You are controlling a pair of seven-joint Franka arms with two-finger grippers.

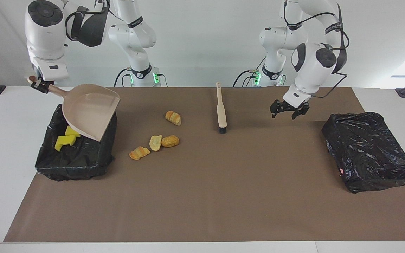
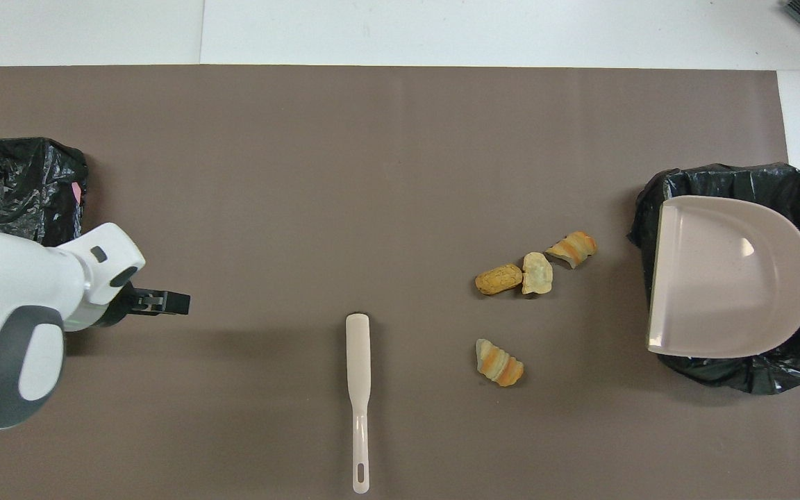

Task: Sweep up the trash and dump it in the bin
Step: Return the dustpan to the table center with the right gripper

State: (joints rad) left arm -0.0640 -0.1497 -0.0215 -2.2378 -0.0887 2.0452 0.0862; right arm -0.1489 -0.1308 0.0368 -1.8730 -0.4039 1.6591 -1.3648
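Note:
Yellow trash chunks (image 1: 67, 138) lie inside the black-lined bin (image 1: 76, 158) at the right arm's end of the table. My right gripper (image 1: 38, 84) is shut on the handle of the beige dustpan (image 1: 90, 110), which hangs over that bin (image 2: 726, 182) and hides the chunks in the overhead view. Several golden-brown trash pieces (image 1: 170, 141) lie on the brown mat beside the bin, one (image 2: 499, 362) nearer the robots than the rest (image 2: 537, 272). The brush (image 1: 220, 109) lies flat on the mat mid-table. My left gripper (image 1: 288, 111) hangs open and empty over the mat.
A second bin covered in black plastic (image 1: 369, 151) stands at the left arm's end of the table, close to the left gripper (image 2: 164, 303). The brush (image 2: 357, 361) has its handle pointing toward the robots. White table surface borders the mat (image 1: 202, 196).

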